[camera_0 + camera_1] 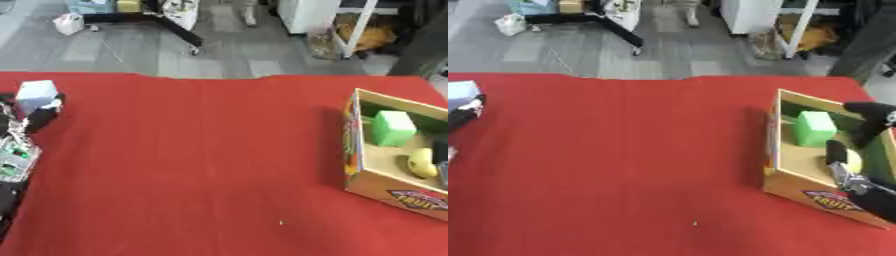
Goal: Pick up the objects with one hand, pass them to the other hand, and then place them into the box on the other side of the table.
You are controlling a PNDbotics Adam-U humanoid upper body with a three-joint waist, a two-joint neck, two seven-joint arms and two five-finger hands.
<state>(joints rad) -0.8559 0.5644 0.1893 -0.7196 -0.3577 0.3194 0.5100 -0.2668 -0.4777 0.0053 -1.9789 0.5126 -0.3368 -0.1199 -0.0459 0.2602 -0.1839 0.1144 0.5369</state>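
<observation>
A cardboard fruit box (352, 150) stands at the table's right side. Inside it lie a green block (392, 128) and a yellow rounded object (422, 162). My right hand (866, 125) hangs over the box's right part, fingers spread apart above the yellow object and not closed round it. At the far left edge my left hand (42, 114) is curled on a pale blue-white block (36, 93), held just above the red cloth. In the right eye view the yellow object is mostly hidden behind the right hand.
A red cloth (201, 160) covers the table. Beyond the far edge is grey floor with a black stand leg (175, 30), a white cabinet (306, 14) and shelving.
</observation>
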